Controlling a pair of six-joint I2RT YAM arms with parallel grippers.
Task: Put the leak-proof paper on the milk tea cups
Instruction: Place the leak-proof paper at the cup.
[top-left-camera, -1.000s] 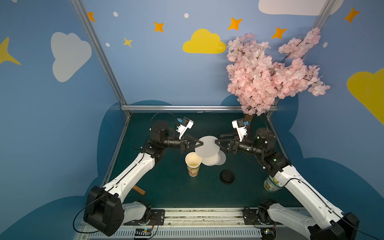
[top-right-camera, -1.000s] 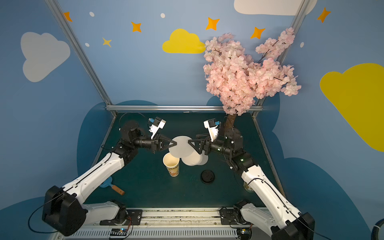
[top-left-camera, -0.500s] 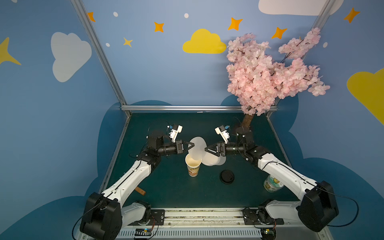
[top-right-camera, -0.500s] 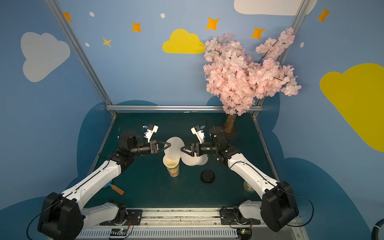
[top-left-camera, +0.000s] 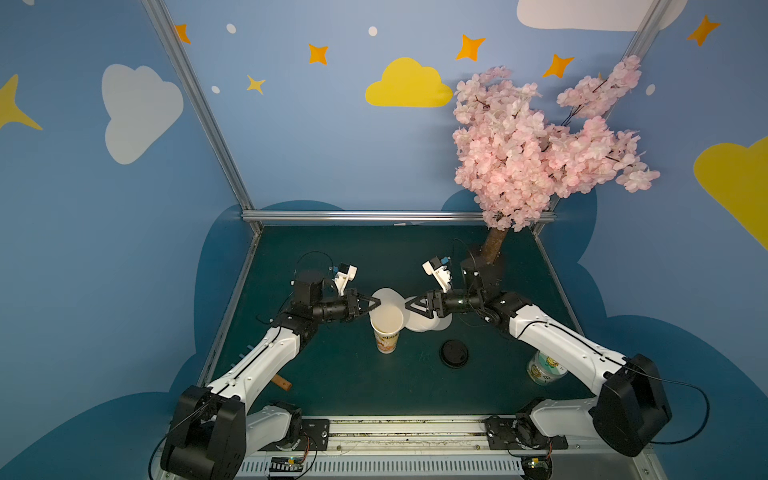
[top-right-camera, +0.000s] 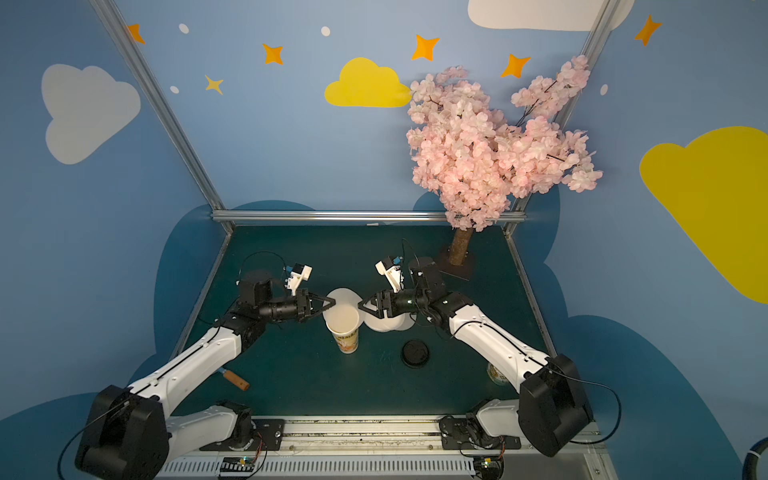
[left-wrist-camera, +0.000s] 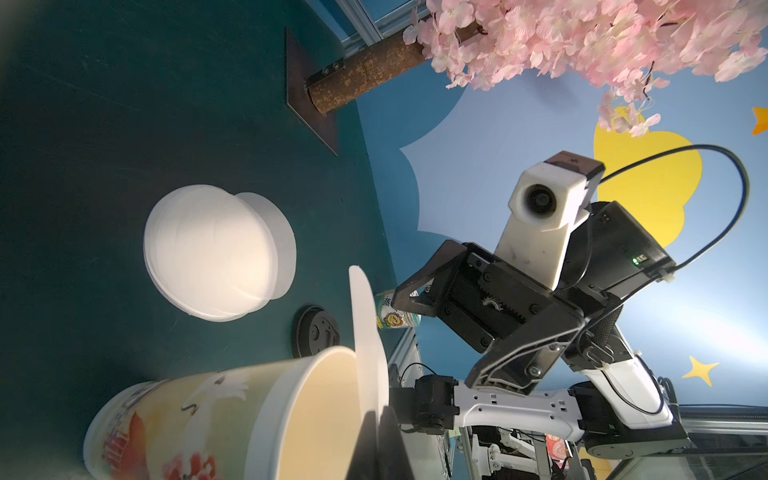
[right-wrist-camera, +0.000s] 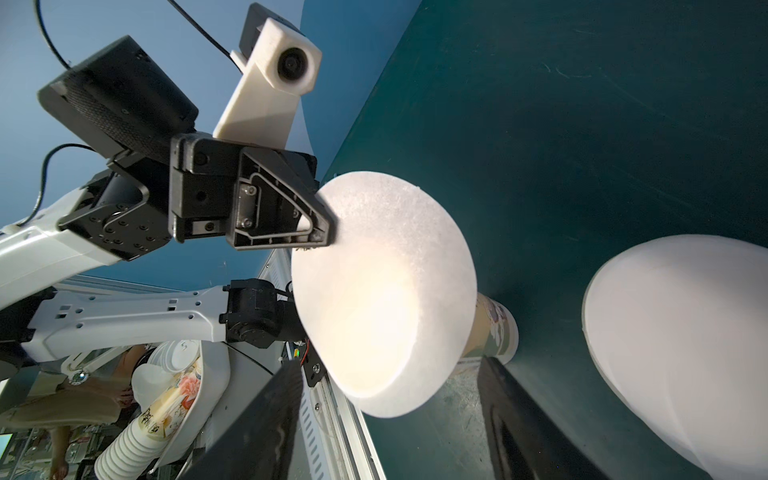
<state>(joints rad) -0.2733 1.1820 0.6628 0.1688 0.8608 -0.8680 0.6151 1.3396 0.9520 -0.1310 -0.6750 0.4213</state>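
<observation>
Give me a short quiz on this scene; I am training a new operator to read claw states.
1. True or false: the leak-proof paper lies flat on the rim of the milk tea cup.
2. Fill in: the jaws of the right claw stand ____.
3. Which claw grips the paper? A. left claw B. right claw C. both

Key: 1. False: it is tilted, and the cup's cream inside still shows in both top views. 2. open. 3. A.
</observation>
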